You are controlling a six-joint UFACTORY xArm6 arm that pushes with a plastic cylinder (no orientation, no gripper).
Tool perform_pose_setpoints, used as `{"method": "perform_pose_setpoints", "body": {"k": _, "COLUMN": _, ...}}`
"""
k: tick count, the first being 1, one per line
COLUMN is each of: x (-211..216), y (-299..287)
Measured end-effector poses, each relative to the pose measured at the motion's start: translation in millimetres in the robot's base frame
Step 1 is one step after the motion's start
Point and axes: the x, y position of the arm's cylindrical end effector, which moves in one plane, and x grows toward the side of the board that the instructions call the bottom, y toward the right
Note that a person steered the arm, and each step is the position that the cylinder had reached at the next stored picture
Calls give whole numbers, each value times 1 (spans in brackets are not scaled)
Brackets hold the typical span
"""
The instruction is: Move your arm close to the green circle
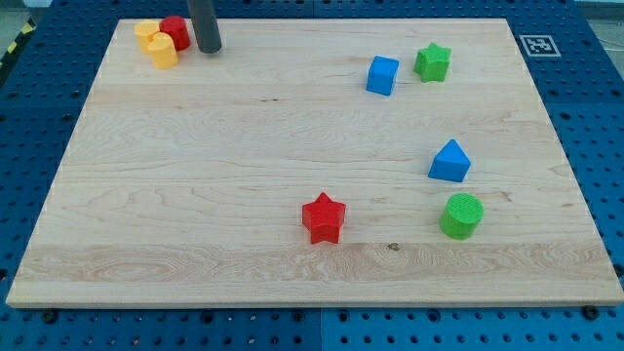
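Observation:
The green circle (461, 215) is a short green cylinder at the view's lower right of the wooden board (195, 195). My tip (209, 49) is at the view's top left, far from the green circle. It stands just right of a red block (176, 32), which sits against two yellow blocks (156, 42); their shapes are hard to make out. A blue triangle-like block (449, 162) lies just above the green circle.
A red star (324, 217) lies at bottom centre, left of the green circle. A blue cube (382, 75) and a green star (432, 62) sit at the upper right. A fiducial marker (538, 45) is at the top right corner, off the board.

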Motion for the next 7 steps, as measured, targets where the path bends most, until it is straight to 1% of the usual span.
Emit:
{"method": "perform_pose_setpoints", "body": {"k": 2, "x": 29, "y": 36}}
{"method": "perform_pose_setpoints", "body": {"k": 3, "x": 31, "y": 36}}
{"method": "perform_pose_setpoints", "body": {"k": 4, "x": 58, "y": 48}}
{"method": "perform_pose_setpoints", "body": {"k": 5, "x": 74, "y": 54}}
{"method": "perform_pose_setpoints", "body": {"k": 7, "x": 126, "y": 81}}
